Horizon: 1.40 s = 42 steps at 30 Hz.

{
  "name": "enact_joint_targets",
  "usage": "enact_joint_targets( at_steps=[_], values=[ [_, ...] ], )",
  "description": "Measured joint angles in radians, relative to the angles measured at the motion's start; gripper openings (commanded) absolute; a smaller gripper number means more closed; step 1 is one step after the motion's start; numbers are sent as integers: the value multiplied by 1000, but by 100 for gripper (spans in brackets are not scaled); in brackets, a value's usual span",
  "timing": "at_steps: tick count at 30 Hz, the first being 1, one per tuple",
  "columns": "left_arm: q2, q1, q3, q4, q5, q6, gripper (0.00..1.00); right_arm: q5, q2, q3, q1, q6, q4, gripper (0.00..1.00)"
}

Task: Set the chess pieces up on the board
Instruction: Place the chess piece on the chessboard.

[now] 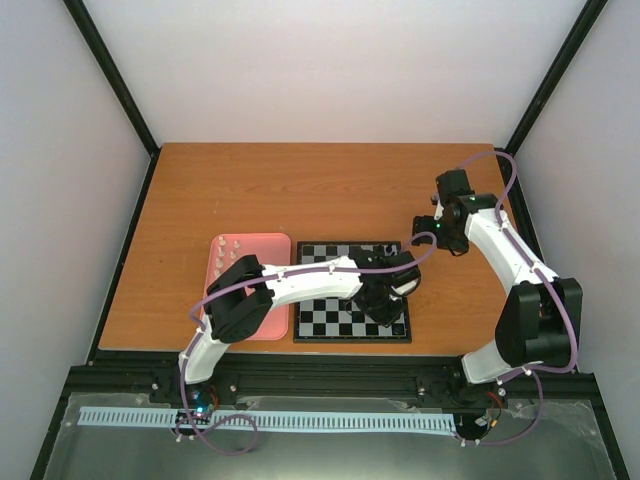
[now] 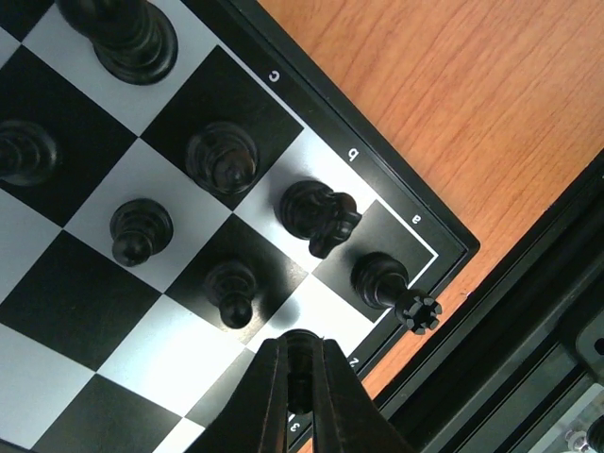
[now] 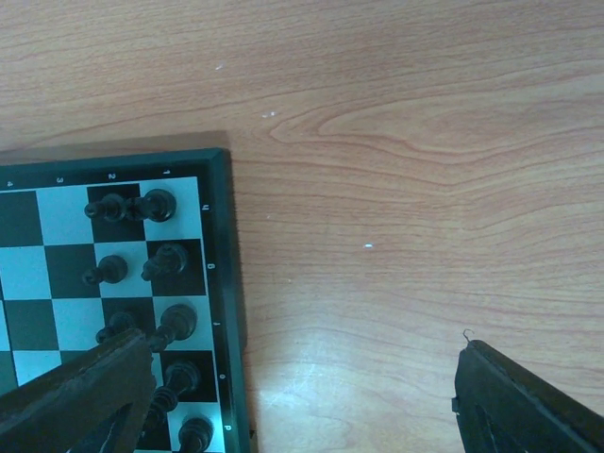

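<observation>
Wooden worktop [image 1: 300, 190] bearing a checkered board [image 1: 330, 320], pink tray [image 1: 268, 250] just beside its left edge, white chess pieces [image 1: 228, 250] in the tray. Left claw [image 1: 390, 300] over the board's right side; right claw [image 1: 421, 229] above bare wood near the board's far right corner.

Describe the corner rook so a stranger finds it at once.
On the chessboard, find the corner beside the rim letter a. The black rook stands on that corner square. Unlike the knight next to it, its top is a notched ring.
</observation>
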Motion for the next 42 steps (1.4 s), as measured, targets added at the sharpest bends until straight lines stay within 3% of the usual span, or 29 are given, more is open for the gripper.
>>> enact_joint_targets(
  at_steps=[27,42],
  values=[
    [0,-16,-45,48,4,-27,1,-5,-8,-6,-25,-17,0,100],
    [0,-19,-66,48,15,-18,26,-23,-9,-14,-26,-17,0,100]
  ],
)
